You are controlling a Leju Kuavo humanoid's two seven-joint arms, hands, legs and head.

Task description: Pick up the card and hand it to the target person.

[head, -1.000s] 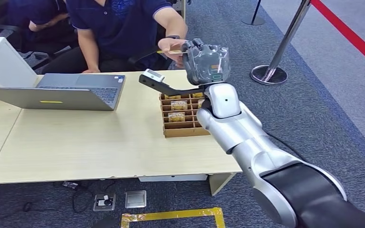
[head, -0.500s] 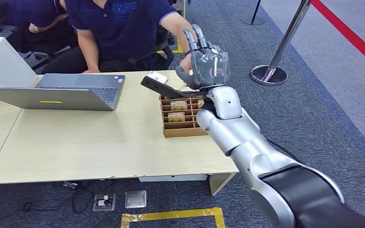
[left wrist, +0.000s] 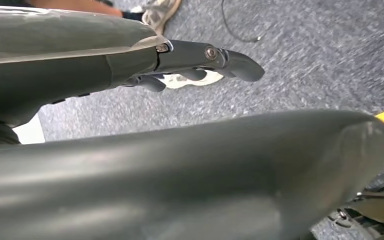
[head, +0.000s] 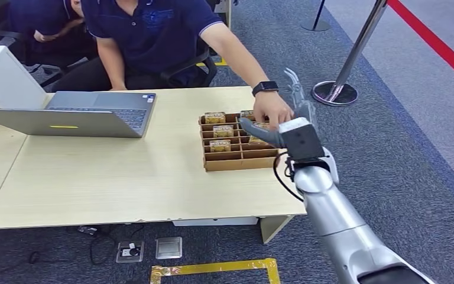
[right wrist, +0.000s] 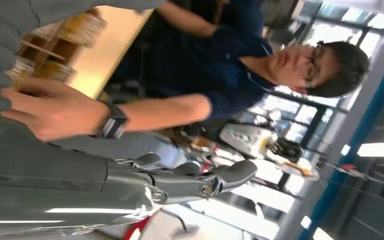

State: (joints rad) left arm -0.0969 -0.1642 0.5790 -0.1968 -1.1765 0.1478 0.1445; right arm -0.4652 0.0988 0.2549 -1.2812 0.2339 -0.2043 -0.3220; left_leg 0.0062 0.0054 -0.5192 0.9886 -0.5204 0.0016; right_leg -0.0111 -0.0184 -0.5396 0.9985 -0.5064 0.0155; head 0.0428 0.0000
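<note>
Right hand [head: 292,127] hangs over the near right corner of the brown cardboard divider tray [head: 232,160], fingers [right wrist: 200,182] spread and lightly curled, holding nothing. The person's hand [head: 271,113] with the black wristwatch [head: 264,88] sits just beyond the thumb, down on the tray's right-hand compartments and touching or nearly touching the robot's fingers.

Small gold-printed cards [head: 222,131] stand in the slots beside the thumb. Whether the person's hand covers a card I cannot tell, so where the handed-over card is stays unconfirmed.

Left hand [left wrist: 195,62] hangs over grey carpet, fingers loosely apart, empty.

Judgement: release looks complete (nothing between the fingers). To finish well, keep the fingers apart and lift the right hand straight up and back, away from the person's knuckles and the tray wall, before any sideways swing.
</note>
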